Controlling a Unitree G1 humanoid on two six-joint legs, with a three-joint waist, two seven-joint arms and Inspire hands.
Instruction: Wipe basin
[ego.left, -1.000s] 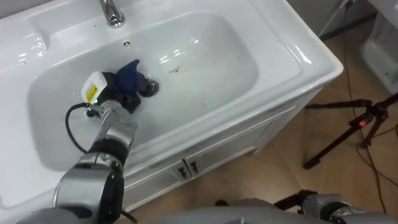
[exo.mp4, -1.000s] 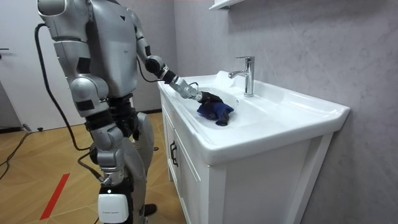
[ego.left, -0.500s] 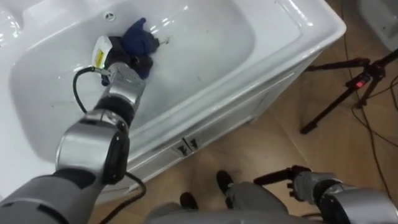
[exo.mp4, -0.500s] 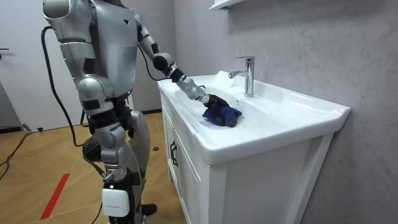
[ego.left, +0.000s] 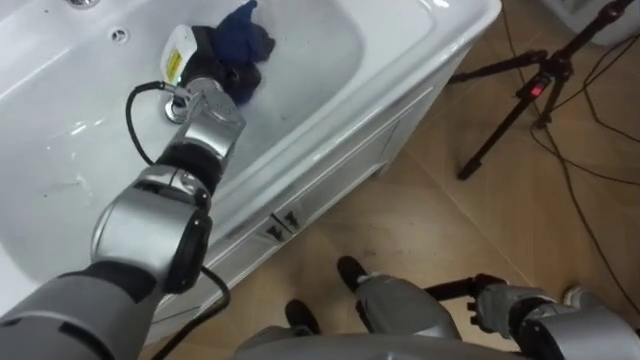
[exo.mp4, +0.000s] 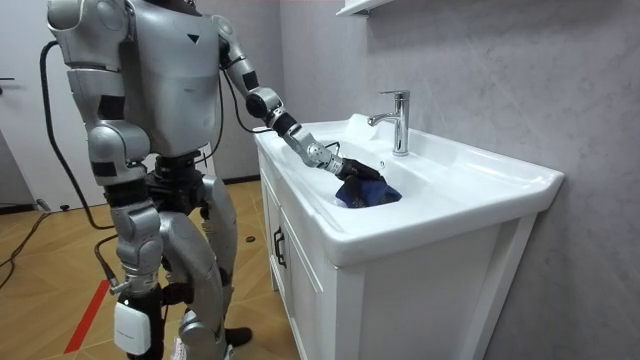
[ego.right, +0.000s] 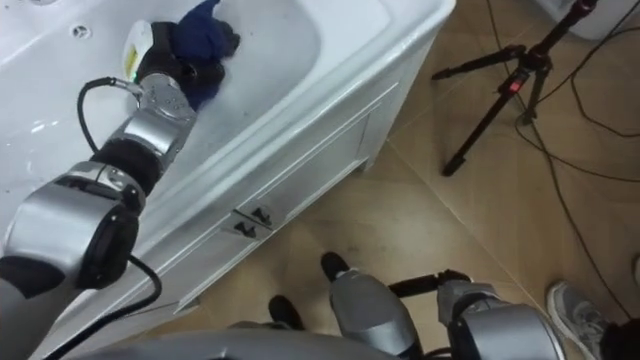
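Observation:
A white basin (ego.left: 330, 45) is set in a white vanity (exo.mp4: 420, 270). A bunched dark blue cloth (ego.left: 245, 28) lies on the basin's bottom, towards its right wall. My left hand (ego.left: 218, 78) reaches into the basin from the left and rests on the cloth, fingers curled into it. The room view has the same hand (exo.mp4: 350, 167) over the cloth (exo.mp4: 368, 190), below the tap. In the right eye view the cloth (ego.right: 198, 35) is near the top edge. My right hand (ego.left: 490, 305) hangs low at my side, above the floor.
A chrome tap (exo.mp4: 398, 120) stands at the basin's back. Cabinet doors with small handles (ego.left: 280, 222) are below the front rim. A black tripod (ego.left: 520, 95) stands on the wooden floor to the right. I stand at the vanity's front corner, leaning in.
My left hand has dragged the cloth across the basin's bottom, towards the room view's right. The eye views have shifted as I leaned and shifted my legs.

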